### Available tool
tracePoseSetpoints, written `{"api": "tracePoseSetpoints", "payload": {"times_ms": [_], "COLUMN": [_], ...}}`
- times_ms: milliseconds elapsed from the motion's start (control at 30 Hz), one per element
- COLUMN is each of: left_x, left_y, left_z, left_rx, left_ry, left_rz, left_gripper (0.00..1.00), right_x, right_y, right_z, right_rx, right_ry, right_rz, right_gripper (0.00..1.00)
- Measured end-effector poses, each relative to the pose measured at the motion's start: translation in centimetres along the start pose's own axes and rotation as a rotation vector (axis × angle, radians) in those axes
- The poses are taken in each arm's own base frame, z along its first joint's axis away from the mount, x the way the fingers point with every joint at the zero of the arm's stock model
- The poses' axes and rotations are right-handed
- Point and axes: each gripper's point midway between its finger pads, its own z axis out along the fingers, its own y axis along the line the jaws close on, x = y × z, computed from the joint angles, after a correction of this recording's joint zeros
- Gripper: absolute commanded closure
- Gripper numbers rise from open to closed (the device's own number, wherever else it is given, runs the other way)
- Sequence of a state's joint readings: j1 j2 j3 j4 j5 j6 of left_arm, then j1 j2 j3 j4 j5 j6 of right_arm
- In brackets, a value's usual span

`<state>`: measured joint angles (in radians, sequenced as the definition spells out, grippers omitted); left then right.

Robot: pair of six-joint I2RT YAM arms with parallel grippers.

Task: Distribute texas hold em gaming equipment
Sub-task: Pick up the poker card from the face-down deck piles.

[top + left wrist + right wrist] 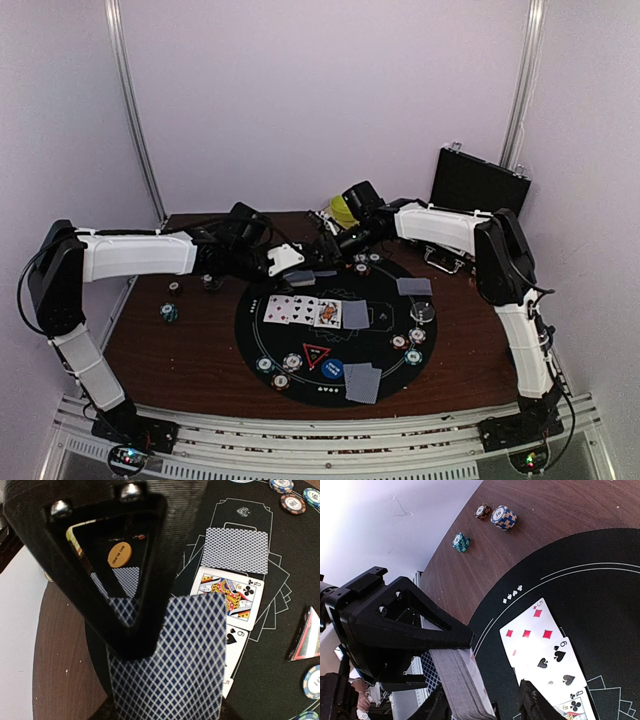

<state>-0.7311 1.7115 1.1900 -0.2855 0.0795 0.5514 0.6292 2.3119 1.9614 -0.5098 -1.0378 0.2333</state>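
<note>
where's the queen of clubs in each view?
Top external: queen of clubs, right end of the face-up row, mat centre.
Left wrist: right of centre, below a face-down card.
Right wrist: bottom edge, mostly cut off.
Shared landmark: six of spades beside it.

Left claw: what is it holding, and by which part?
The left claw grips the deck by its sides; the right claw is at the deck, not gripping it.

Orange disc [119, 554]: mirrored "BIG BLIND". Blue-striped chip stack [503, 517]: "10". Face-up cards on mat: five of diamonds [530, 630] "5", six of spades [555, 667] "6", queen of clubs [230, 596] "Q". Other chip faces unreadable.
</note>
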Motion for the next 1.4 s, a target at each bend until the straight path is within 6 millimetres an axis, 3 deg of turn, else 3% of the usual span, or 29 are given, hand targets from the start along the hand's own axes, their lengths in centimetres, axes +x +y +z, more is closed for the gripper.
{"api": "tracePoseSetpoints", "payload": {"times_ms": [567, 1000, 1200, 1400], "left_x": [0.4, 0.5, 0.5, 0.4], "left_y": [-0.7, -0.6, -0.6, -0.6], "left_z": [0.0, 0.0, 0.0, 0.0], "left_rx": [0.031, 0.027, 0.027, 0.028], "left_ry": [0.014, 0.017, 0.016, 0.016], "left_rz": [-0.002, -0.001, 0.004, 0.006], "left_gripper": [0.89, 0.90, 0.89, 0.89], "right_x": [1.4, 1.6, 1.8, 2.3], "right_y": [-0.9, -1.0, -0.6, -0.5], "right_z": [0.4, -0.7, -1.2, -1.7], "right_rx": [0.084, 0.078, 0.081, 0.085], "right_ry": [0.058, 0.064, 0.084, 0.110], "right_rz": [-0.124, -0.132, -0.151, -0.167], "right_gripper": [0.70, 0.78, 0.89, 0.91]}}
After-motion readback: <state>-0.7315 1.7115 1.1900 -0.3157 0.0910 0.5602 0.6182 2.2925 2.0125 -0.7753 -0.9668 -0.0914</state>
